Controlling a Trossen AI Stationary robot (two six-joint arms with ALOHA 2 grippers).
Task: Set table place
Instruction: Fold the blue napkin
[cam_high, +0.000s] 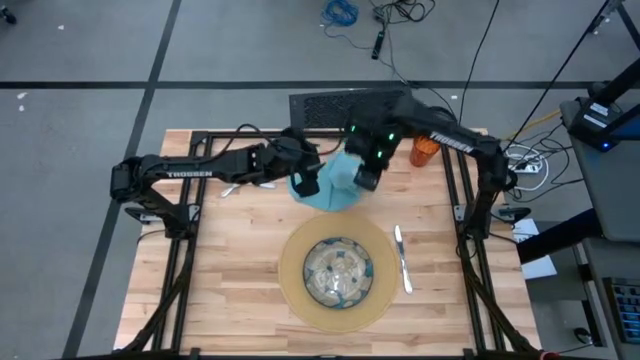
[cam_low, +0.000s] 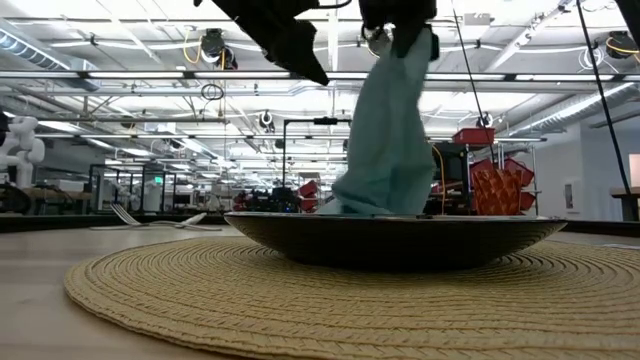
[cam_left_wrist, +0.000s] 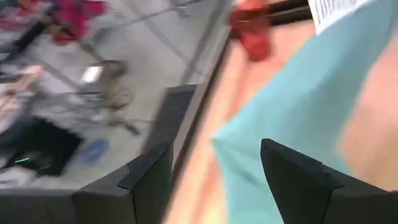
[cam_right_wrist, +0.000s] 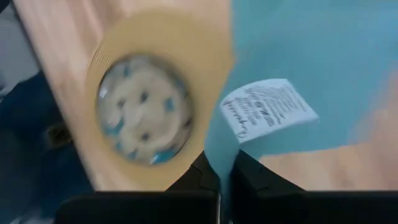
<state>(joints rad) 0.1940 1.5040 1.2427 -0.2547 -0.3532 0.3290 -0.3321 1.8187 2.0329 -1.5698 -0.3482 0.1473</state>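
At the near side of the table (cam_high: 220, 300), the bowl (cam_high: 339, 272) is already seated on the round mat (cam_high: 295, 285), with a knife (cam_high: 402, 260) laid just beside it. Farther back, the teal napkin (cam_high: 335, 180) is pinched in the clenched right gripper (cam_high: 368, 178) and hangs lifted, while the left gripper (cam_high: 305, 183) is spread wide beside the cloth. At the far edge, the orange cup (cam_high: 425, 150) and cutlery (cam_high: 232, 188) remain to be placed.

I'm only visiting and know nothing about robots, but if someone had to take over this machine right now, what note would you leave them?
Right gripper: shut on the teal napkin, holding it up over the far middle of the table.
Left gripper: open, at the napkin's other edge, holding nothing.
Done: the mat lies near the front with the bowl on it; one piece of cutlery lies to its right.
Left: the napkin still has to be laid down. More cutlery lies at the far left under the left arm, and the orange cup stands at the far right, both away from the mat.
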